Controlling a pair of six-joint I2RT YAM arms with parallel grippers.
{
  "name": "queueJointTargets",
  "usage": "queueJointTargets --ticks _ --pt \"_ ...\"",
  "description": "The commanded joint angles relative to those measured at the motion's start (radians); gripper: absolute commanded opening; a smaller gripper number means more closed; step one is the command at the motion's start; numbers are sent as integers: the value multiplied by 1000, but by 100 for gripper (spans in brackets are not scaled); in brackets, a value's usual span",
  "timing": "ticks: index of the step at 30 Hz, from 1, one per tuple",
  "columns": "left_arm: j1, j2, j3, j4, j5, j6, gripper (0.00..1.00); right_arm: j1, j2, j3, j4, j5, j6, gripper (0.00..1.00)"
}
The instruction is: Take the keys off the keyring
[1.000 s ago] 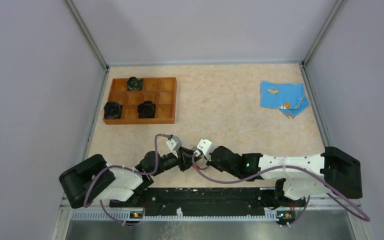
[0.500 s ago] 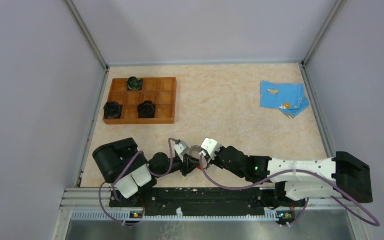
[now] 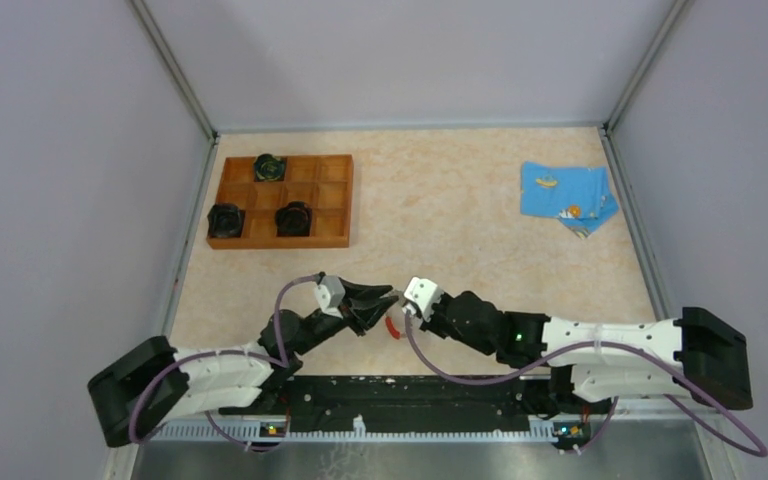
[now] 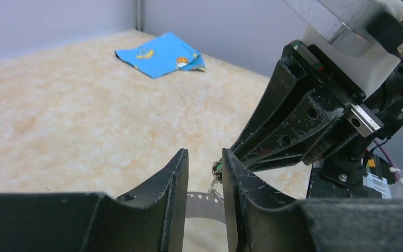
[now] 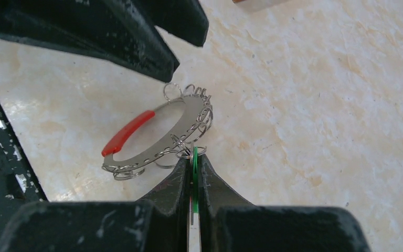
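The keyring (image 5: 147, 154), a thin grey metal ring with a red section (image 5: 128, 132) and several small wire loops, hangs just above the table near its front edge; its red part (image 3: 392, 325) shows from above. My right gripper (image 5: 194, 156) is shut on a key with a green head (image 5: 194, 173), which hangs from the ring. My left gripper (image 4: 204, 155) stands open facing it, fingertips apart. The ring's grey band (image 4: 202, 205) and the green key head (image 4: 218, 167) show beyond the gap. One left fingertip (image 5: 172, 73) sits close above the ring's top edge.
A wooden grid tray (image 3: 332, 205) holding three black pucks sits at the back left. A blue patterned cloth (image 3: 565, 193) lies at the back right. Grey walls close in the table on three sides. A black rail (image 3: 410, 395) runs along the near edge.
My left arm has swung out and risen, and its gripper now comes at the ring from the upper left. My right gripper has kept its hold and shifted slightly.
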Motion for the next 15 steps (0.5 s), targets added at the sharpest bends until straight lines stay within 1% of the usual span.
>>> queueJointTargets --ticks 1,4,7,11,15 --pt "-6 -162 -75 -180 -49 94 36 12 -64 23 63 -87 -44 0" --pt "-7 -220 -56 -271 -30 126 36 13 -91 24 66 -124 -66 0" --pt "-7 -226 -62 -268 2 126 34 15 -122 14 72 -170 -90 0" --pt "-7 -218 -80 -224 56 112 30 20 -162 4 75 -226 -119 0" --pt "-11 -244 -89 -244 110 114 28 49 -182 -6 79 -235 -170 0"
